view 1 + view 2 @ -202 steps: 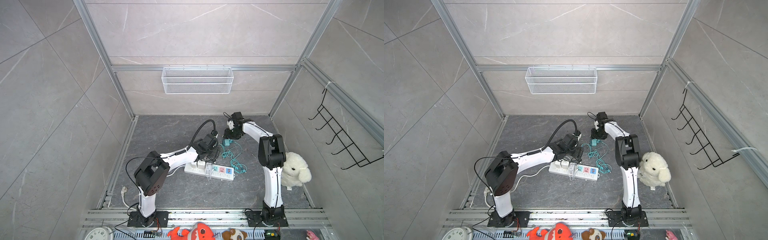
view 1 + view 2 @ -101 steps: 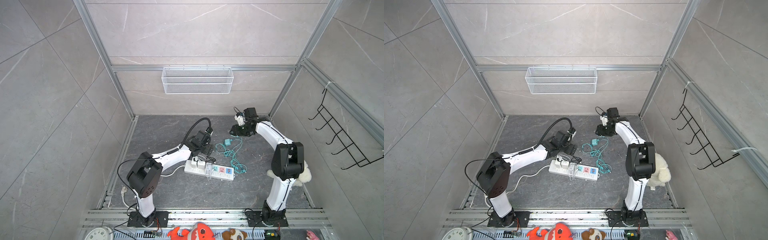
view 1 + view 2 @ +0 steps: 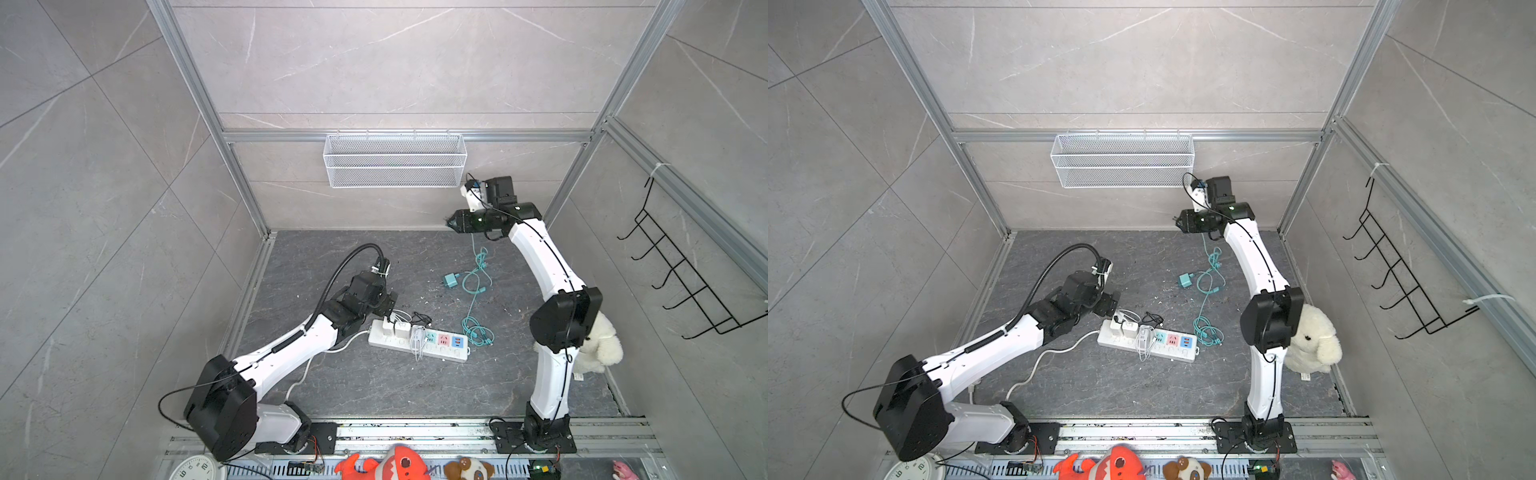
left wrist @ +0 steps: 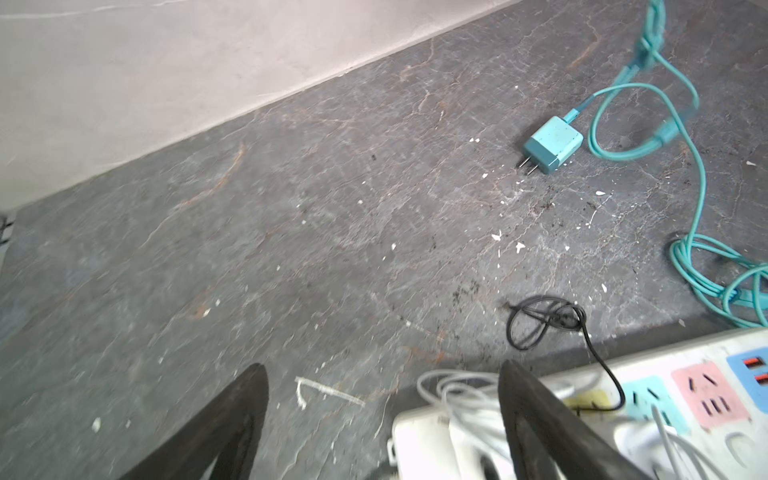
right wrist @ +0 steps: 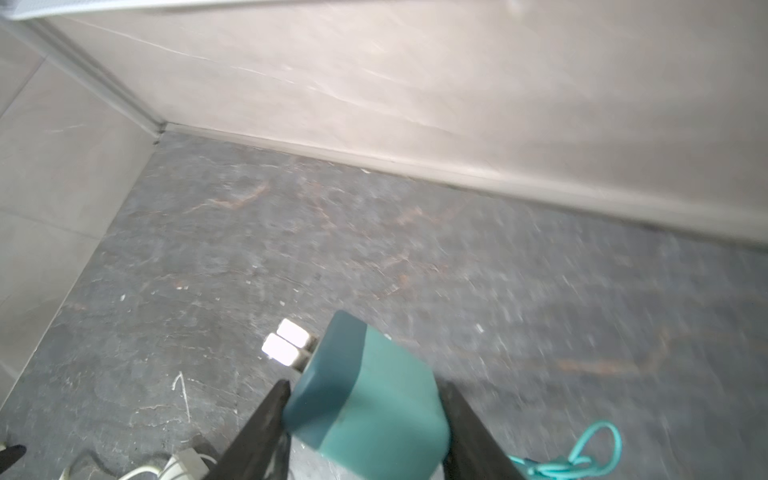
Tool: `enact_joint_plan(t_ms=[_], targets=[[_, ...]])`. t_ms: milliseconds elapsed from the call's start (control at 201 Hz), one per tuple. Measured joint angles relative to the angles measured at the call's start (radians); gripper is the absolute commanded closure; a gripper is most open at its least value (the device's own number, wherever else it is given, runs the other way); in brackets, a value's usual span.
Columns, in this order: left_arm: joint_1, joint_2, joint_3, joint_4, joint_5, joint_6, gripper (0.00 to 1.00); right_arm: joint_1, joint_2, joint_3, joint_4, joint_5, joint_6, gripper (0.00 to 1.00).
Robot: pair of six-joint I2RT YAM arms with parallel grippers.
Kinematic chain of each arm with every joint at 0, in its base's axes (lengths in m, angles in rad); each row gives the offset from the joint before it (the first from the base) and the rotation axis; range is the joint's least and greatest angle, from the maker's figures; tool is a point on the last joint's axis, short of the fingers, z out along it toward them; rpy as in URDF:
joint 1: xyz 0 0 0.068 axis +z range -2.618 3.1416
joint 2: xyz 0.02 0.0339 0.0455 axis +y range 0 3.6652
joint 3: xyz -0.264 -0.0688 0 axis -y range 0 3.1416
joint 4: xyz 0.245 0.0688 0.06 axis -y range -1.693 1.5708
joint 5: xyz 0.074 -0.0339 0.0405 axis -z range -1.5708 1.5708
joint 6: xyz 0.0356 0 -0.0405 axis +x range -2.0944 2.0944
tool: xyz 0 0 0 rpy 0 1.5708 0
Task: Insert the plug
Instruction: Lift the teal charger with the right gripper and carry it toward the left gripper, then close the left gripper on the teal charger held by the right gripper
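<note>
The right gripper (image 5: 365, 388) is clamped across the flat sides of a dark teal charger plug (image 5: 374, 419). It holds the plug high, well beyond the far side of the white power strip (image 3: 440, 354), with the two bright flat prongs (image 5: 286, 345) pointing ahead.

To do this well, I'd carry the plug over the strip's free teal socket (image 4: 648, 401) and turn the prongs straight down, square to the slots. Then press without rocking, since the smooth plastic cube could slip.

The left gripper (image 4: 382, 415) hangs at the strip's crowded end with its fingers (image 4: 245, 415) wide apart, well placed to pin the light casing.

A thin teal cable (image 3: 473, 291) trails beyond the strip; I can't quite tell whether it belongs to the held plug. A paler, round-cornered adapter (image 4: 550, 145) lies beyond the strip on the rough, slate-like floor (image 4: 291, 249).
</note>
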Motion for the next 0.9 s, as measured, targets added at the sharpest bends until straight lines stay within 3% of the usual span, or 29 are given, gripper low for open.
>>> enact_joint_plan(t_ms=[174, 314, 388, 572, 901], targets=[[0.000, -0.116, -0.074, -0.003, -0.017, -0.037, 0.12, 0.169, 0.182, 0.340, -0.157, -0.028, -0.084, 0.63], [0.000, -0.152, -0.104, -0.003, -0.016, -0.048, 0.12, 0.256, 0.219, 0.383, -0.260, -0.057, -0.143, 0.64], [0.000, -0.153, -0.111, -0.002, -0.015, -0.048, 0.12, 0.271, 0.183, 0.280, -0.258, -0.068, -0.160, 0.64], [0.000, -0.152, -0.122, 0.012, 0.002, -0.030, 0.12, 0.257, 0.008, -0.145, -0.200, -0.099, -0.183, 0.64], [-0.056, -0.034, -0.127, 0.165, 0.209, 0.089, 0.13, 0.251, -0.401, -0.595, -0.094, -0.071, -0.183, 0.63]])
